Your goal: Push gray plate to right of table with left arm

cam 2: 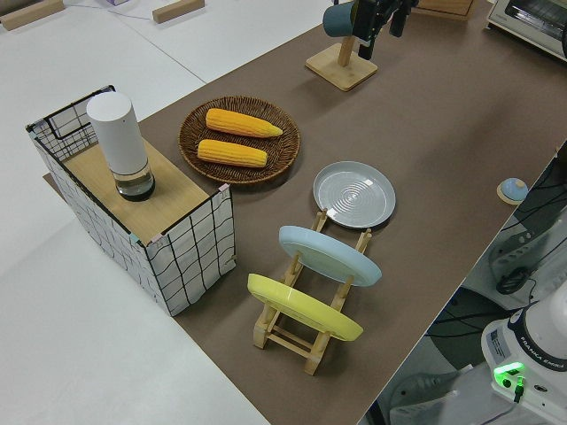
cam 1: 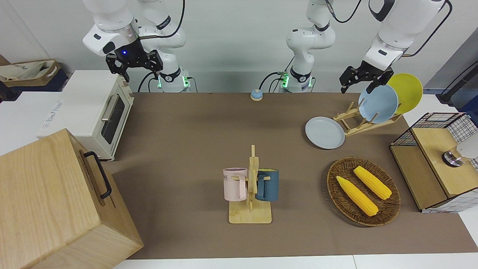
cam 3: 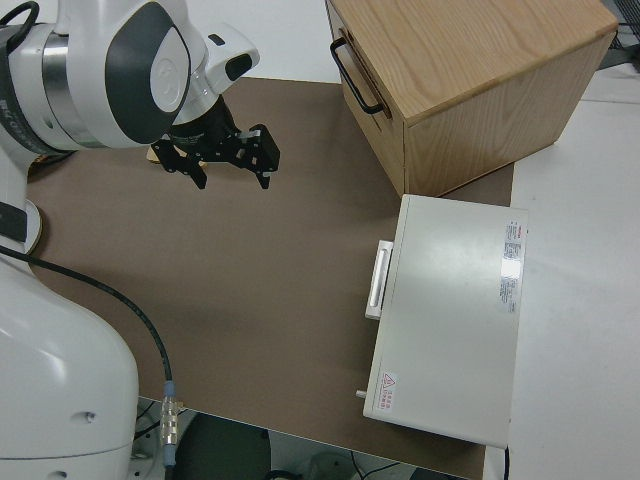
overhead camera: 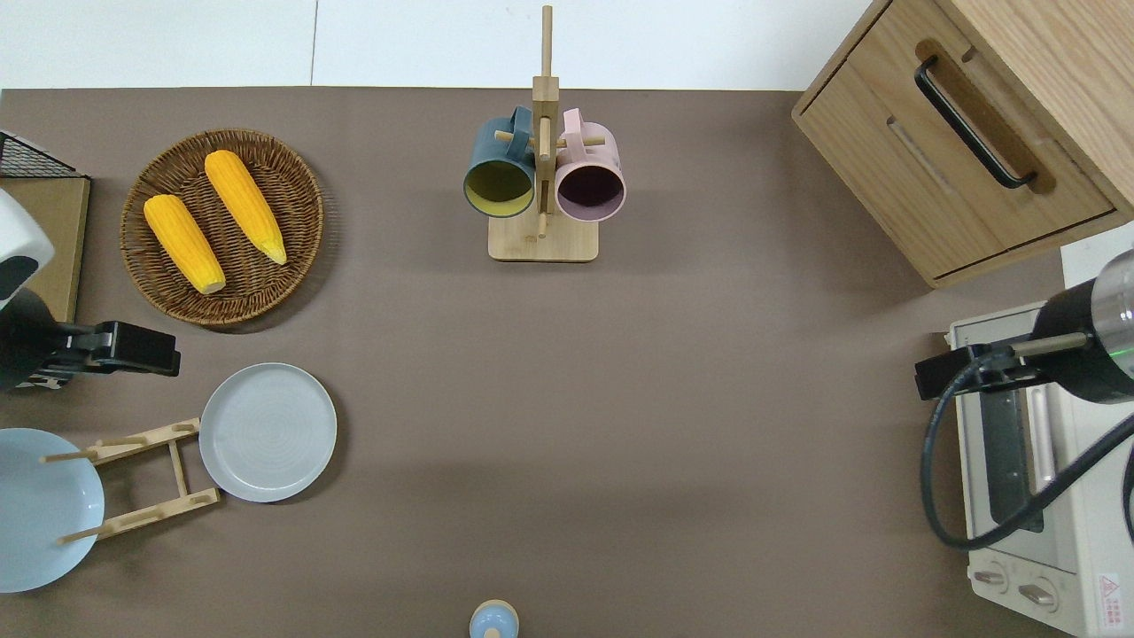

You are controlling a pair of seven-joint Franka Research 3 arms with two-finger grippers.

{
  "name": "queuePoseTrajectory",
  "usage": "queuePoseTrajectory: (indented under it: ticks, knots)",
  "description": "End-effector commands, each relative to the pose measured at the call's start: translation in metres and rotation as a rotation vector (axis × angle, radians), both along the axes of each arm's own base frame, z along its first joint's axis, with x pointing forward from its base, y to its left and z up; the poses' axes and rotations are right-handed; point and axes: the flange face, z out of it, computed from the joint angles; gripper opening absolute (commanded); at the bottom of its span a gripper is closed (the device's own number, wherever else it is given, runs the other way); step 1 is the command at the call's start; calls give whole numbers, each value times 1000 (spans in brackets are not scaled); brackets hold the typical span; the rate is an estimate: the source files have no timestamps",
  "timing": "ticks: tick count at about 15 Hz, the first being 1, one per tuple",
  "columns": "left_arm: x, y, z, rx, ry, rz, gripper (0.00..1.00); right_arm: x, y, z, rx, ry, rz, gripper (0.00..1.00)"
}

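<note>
Overhead view: gray plate lies flat on the table, touching the dish rack; left gripper hovers, fingers apart, seemingly clear of it.

Front, overhead, two raised side views, sharing the table.

A plain white wall and white tabletop around the brown mat.

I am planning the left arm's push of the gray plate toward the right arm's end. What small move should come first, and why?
Probably lower the left gripper to table height beside the round pale gray plate, at the wooden plate rack's side. It hangs open, apart from the plate, and bare brown table stretches toward the right arm's end.
</note>
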Motion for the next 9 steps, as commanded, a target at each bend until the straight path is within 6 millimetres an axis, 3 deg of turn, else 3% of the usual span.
queuePoseTrajectory:
  ticks: [1,9]
  knots:
    - [-4,4,9,-1,-3,5,1000,-3,-2,4,1,4,-17,983]
    - [-9,5,16,1,-12,6,1000,-3,-1,4,1,4,-15,983]
